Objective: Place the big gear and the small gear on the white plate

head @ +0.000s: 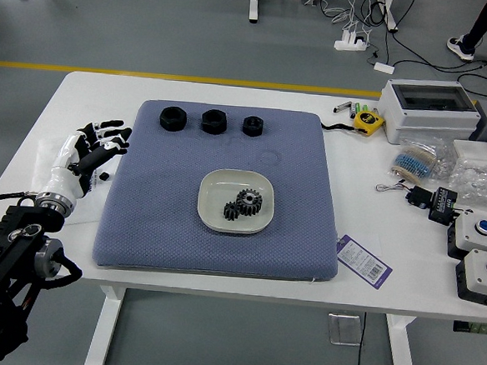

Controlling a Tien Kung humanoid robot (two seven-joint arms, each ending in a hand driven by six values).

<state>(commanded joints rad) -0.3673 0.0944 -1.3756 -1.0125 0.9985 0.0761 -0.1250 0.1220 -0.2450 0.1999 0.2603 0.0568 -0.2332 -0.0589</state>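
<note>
My left hand (115, 138) is over the table's left side, just left of the blue mat, its fingers spread and holding nothing. On the mat, the off-white plate (213, 199) holds both gears. The big gear (249, 201) lies right of the plate's middle, and the small gear (231, 211) is close at its lower left. Whether the two gears touch is hard to tell. My right hand is out of view.
Three black round parts stand along the far edge of the mat (153, 226): one at left (173, 119), one in the middle (214, 121), one at right (253, 125). A tape measure (368, 121), a white box (428, 108) and button boxes (481, 277) are farther right.
</note>
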